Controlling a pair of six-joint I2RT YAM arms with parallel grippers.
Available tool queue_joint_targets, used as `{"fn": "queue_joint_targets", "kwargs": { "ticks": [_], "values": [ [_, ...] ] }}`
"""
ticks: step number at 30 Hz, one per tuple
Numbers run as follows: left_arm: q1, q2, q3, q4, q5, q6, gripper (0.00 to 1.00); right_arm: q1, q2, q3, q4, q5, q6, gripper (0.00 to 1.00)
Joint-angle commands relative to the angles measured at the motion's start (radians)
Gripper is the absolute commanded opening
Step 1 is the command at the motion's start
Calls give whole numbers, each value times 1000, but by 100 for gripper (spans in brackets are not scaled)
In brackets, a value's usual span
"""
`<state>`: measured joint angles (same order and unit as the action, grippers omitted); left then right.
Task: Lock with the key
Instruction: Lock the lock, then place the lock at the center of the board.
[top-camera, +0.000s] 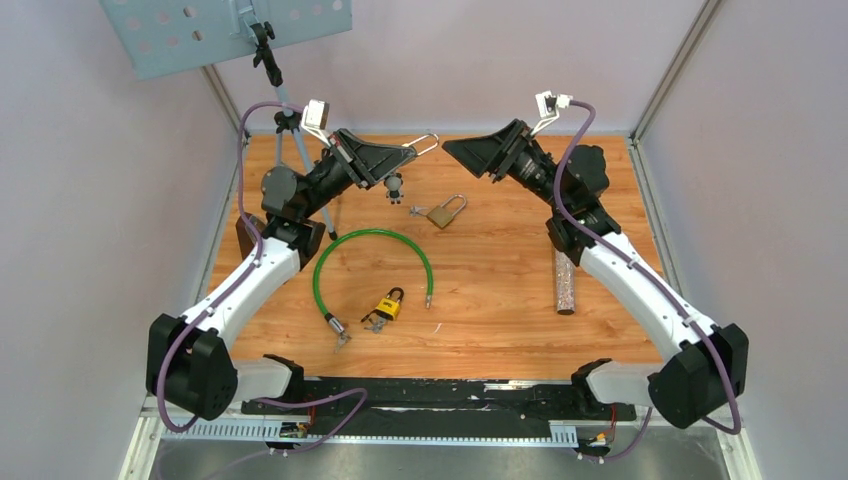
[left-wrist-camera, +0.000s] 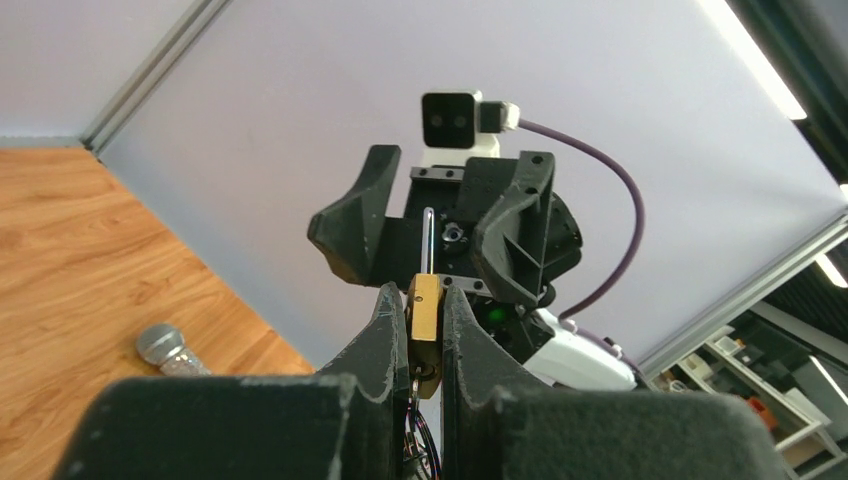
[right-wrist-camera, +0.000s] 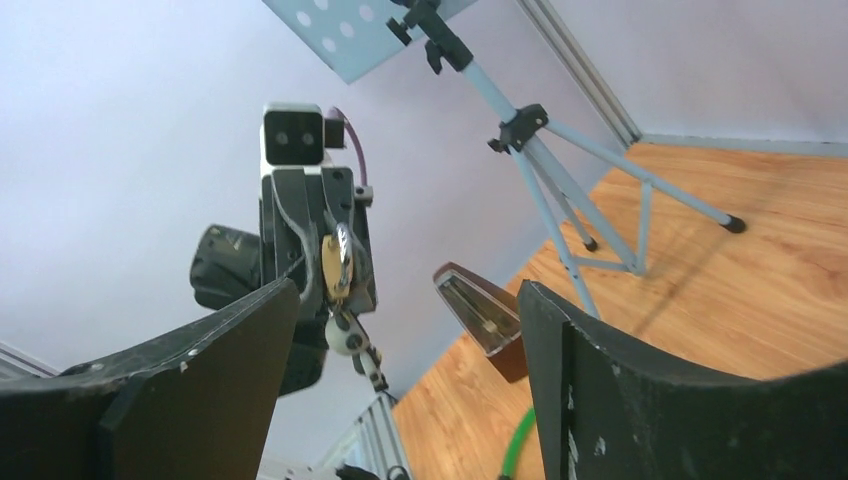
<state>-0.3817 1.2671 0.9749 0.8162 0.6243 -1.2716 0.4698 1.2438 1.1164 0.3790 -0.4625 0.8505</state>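
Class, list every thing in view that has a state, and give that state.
left end effector: shut on held padlock
right end effector: open
held padlock: gripped, keys hanging below
loose brass padlock: lying flat, looks shut
yellow padlock: lying flat, looks shut
green cable: ends apart

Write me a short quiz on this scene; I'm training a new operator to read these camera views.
1. True or false: the left fingers are shut on the raised padlock.
2. How many padlocks lie on the table? A: one. B: two. C: four.
3. Fill in: the right fingers are ___ (open or shut).

Key:
1. True.
2. B: the yellow padlock and the brass padlock.
3. Open.
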Motion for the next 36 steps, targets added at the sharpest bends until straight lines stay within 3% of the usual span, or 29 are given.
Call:
{"fn": "queue_joint_targets", "kwargs": {
  "ticks": [1,8,15,18,22,26,31,36],
  "values": [
    [3,3,14,104,-25,-88,0,8,58,100,99,-24,129,77],
    [4,14,16,115,-21,-106,0,29,140,172,131,-81,173,48],
    [4,23,44,83,-11,-83,0,58,180,211,124,-93,168,50],
    [4,27,47,83,-2,-81,0,61,200,224,122,-84,173,42],
    [7,27,62,38,20,-46,9,61,228,247,117,-69,166,24],
    [11,19,69,3,23,-4,26,61,248,268,118,-87,176,0],
    [21,9,49,17,27,9,56,58,228,253,101,-82,163,0],
    [55,5,7,66,71,17,65,40,196,249,70,-92,124,0]
  ]
}}
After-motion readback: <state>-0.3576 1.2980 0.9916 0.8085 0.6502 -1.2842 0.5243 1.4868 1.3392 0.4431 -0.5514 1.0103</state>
